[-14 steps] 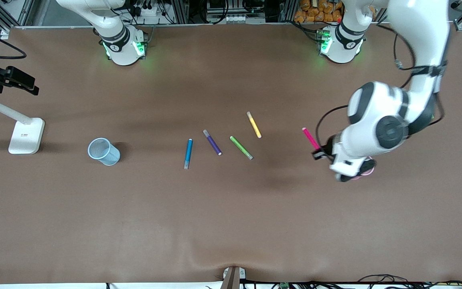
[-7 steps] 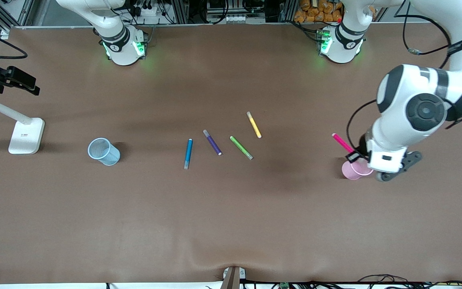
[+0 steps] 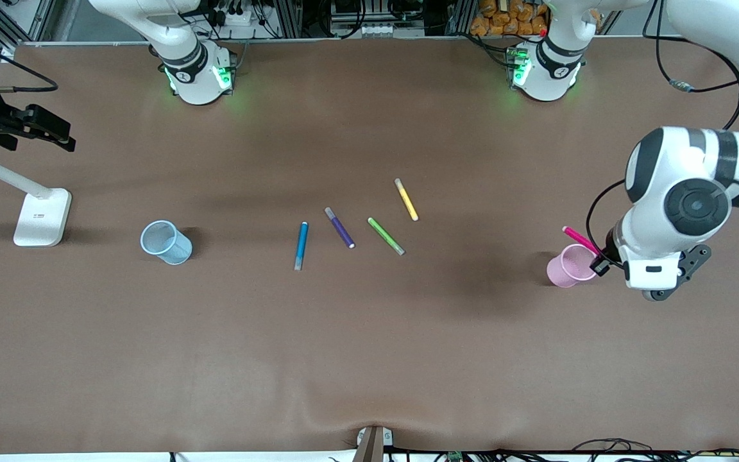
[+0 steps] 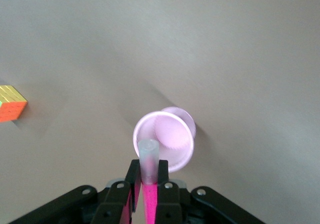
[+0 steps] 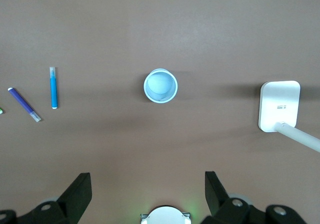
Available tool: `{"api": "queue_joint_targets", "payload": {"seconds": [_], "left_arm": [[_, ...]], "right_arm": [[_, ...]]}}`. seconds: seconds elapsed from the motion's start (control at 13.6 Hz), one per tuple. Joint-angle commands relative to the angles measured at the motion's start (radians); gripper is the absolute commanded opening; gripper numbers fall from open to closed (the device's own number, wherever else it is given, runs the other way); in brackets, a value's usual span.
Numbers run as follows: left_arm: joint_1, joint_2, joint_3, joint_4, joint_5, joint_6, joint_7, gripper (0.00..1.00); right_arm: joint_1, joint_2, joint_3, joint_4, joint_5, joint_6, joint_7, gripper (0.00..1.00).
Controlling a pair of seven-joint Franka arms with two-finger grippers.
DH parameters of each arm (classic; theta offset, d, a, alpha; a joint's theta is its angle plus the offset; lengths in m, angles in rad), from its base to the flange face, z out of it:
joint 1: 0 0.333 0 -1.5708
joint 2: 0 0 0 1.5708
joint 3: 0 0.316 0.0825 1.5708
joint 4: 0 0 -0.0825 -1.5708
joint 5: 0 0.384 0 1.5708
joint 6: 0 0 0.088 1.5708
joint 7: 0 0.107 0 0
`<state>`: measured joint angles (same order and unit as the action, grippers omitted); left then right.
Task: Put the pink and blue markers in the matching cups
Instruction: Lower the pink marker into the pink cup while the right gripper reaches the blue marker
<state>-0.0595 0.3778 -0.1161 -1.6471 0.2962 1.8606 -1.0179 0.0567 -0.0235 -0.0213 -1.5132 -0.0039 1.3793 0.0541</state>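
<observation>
At the left arm's end of the table, the left gripper [image 4: 146, 194] clamps the pink marker [image 4: 148, 170] over the empty pink cup [image 3: 568, 265]. The blue cup [image 5: 160, 86], also empty, stands beneath the spread right gripper [image 5: 149, 194]; the blue marker [image 3: 301, 245] lies mid-table.

Pink marker [image 3: 576, 237], pink cup [image 3: 567, 267], blue marker [image 3: 301, 244], light-blue cup [image 3: 164, 242], brown table [image 3: 369, 333].

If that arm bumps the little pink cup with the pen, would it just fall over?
Probably. The pink cup looks thin, translucent and empty, so likely very light and easy to tip or slide. The pink marker, clamped in the left gripper, looks rigid, so a nudge wouldn't be cushioned.
</observation>
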Motion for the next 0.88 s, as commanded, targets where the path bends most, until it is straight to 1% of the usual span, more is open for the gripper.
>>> {"api": "queue_joint_targets", "payload": {"seconds": [0.0,0.07,0.15,0.22,0.29,0.44,0.51,0.66,0.81], "left_arm": [[-0.005,0.036,0.001,0.039,0.075,-0.006,-0.024,0.00],[-0.005,0.058,0.000,0.084,0.160,-0.008,-0.024,0.00],[-0.013,0.064,-0.002,0.087,0.208,-0.008,-0.031,0.00],[-0.013,0.070,-0.002,0.087,0.213,-0.008,-0.033,0.00],[-0.005,0.075,-0.002,0.083,0.218,-0.008,-0.031,0.00],[-0.005,0.094,-0.002,0.076,0.212,-0.015,-0.050,0.00],[-0.008,0.114,-0.002,0.081,0.213,-0.015,-0.086,0.00],[-0.005,0.150,-0.002,0.124,0.201,-0.015,-0.165,0.00],[-0.016,0.176,-0.001,0.133,0.205,-0.015,-0.182,0.00]], "right_arm": [[0.014,0.002,0.000,0.004,-0.014,0.009,0.021,1.00],[0.017,0.002,0.000,0.004,-0.013,0.018,0.032,1.00],[0.018,0.005,0.000,0.002,-0.002,0.023,0.032,1.00],[0.038,0.014,0.003,0.002,0.001,0.038,0.038,1.00],[0.089,0.031,0.003,0.002,0.001,0.044,0.065,1.00],[0.191,0.071,0.003,0.004,-0.013,0.076,0.178,1.00],[0.225,0.089,0.003,0.004,-0.008,0.099,0.237,1.00],[0.284,0.134,0.003,0.004,0.001,0.144,0.326,1.00],[0.368,0.196,0.003,0.004,-0.004,0.203,0.447,1.00]]}}
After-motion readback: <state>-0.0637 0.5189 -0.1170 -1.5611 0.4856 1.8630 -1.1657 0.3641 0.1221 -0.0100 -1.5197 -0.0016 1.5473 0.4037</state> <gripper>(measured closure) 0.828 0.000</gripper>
